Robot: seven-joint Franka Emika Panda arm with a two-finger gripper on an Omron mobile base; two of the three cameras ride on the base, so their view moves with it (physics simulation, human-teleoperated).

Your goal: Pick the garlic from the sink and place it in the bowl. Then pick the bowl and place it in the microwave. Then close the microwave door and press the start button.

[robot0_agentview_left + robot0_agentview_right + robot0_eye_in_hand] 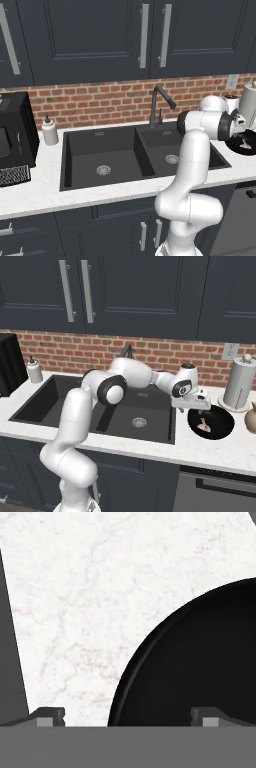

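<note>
Your gripper (192, 408) is wide open and holds nothing. It hangs over the left rim of the bowl (220, 428), which sits on the table (210, 453) right of the sink (150, 431). The garlic (203, 425) lies inside the bowl. Next you grab that rim, I think.
</note>
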